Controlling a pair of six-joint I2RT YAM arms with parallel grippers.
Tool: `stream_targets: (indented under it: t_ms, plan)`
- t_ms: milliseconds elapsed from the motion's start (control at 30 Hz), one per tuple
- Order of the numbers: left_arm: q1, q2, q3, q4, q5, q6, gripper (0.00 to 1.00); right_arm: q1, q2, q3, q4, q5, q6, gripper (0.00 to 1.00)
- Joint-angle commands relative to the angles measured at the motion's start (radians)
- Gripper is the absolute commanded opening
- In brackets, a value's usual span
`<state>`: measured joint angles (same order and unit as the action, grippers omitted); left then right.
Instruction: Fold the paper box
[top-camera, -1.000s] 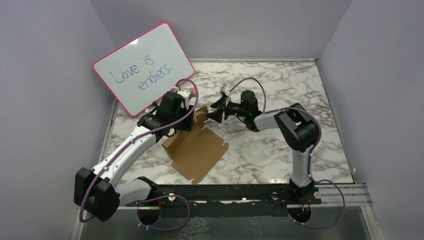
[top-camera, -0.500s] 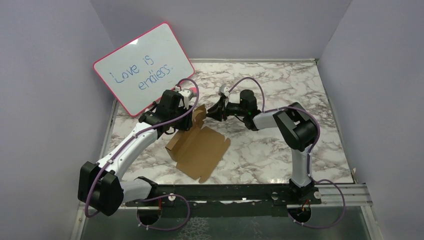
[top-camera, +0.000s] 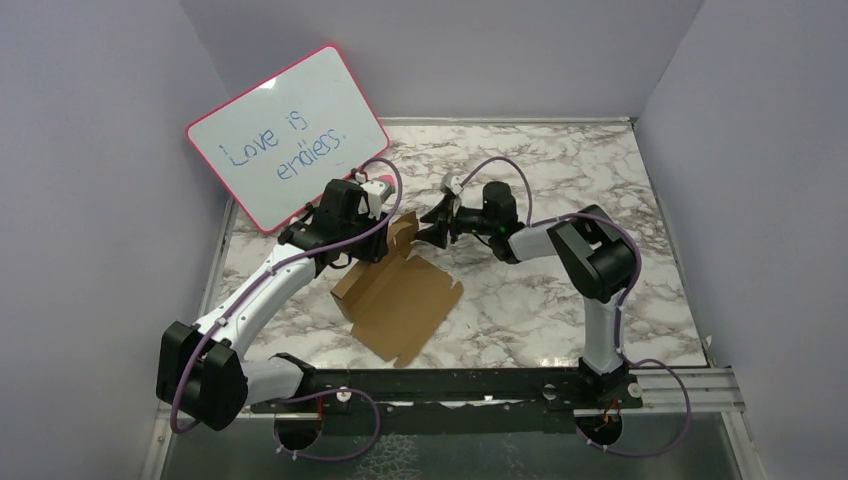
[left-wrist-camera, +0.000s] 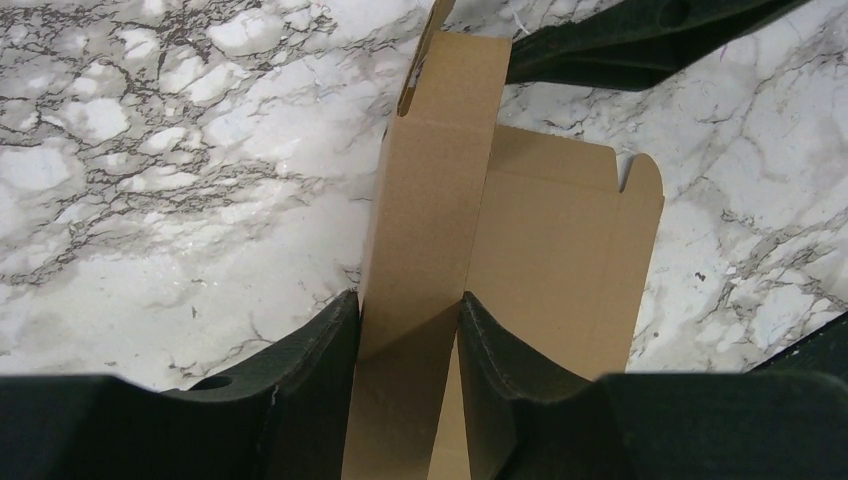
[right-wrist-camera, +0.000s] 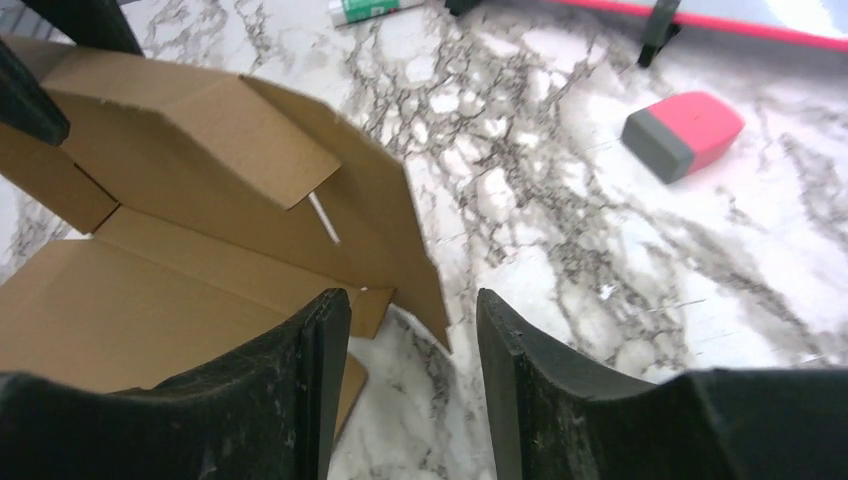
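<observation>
The paper box (top-camera: 400, 300) is a brown die-cut cardboard sheet lying mostly flat on the marble table, with its far flap raised. My left gripper (top-camera: 374, 243) is shut on that raised side panel; in the left wrist view the panel (left-wrist-camera: 440, 180) stands on edge between my left gripper's (left-wrist-camera: 410, 312) two fingers. My right gripper (top-camera: 433, 226) is open just right of the raised flap. In the right wrist view the folded flap (right-wrist-camera: 190, 170) lies ahead, and its corner reaches between my right gripper's (right-wrist-camera: 413, 305) fingertips without being clamped.
A pink-rimmed whiteboard (top-camera: 285, 135) reading "Love is endless." leans at the back left. A pink and grey eraser (right-wrist-camera: 685, 132) and a marker (right-wrist-camera: 375, 10) lie on the table behind the box. Purple walls close in three sides.
My left gripper moved slightly with the panel, and the sheet turned a little. My right gripper moved in toward the flap, then eased back slightly.
</observation>
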<state>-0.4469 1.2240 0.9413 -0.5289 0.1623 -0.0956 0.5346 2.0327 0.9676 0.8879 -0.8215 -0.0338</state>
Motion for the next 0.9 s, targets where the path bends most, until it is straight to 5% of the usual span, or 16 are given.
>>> stream_targets:
  t_ms: [0,200,367,600,867]
  plan:
    - [0.004,0.008,-0.006,0.007,0.067,0.037,0.40,-0.016,0.009,0.056,-0.003,0.009,-0.029,0.56]
    - [0.004,0.015,-0.001,0.007,0.090,0.044,0.40,-0.018,0.052,0.120,-0.042,-0.089,-0.038,0.56]
    - [0.003,0.019,0.004,0.009,0.094,0.038,0.40,-0.017,0.050,0.109,-0.046,-0.139,-0.012,0.38]
    - [0.003,0.030,0.006,0.010,0.102,0.020,0.40,-0.013,-0.063,-0.022,-0.023,-0.065,0.005,0.10]
    - [-0.007,0.042,0.014,0.012,0.093,-0.023,0.37,0.051,-0.221,-0.128,-0.128,0.206,-0.036,0.01]
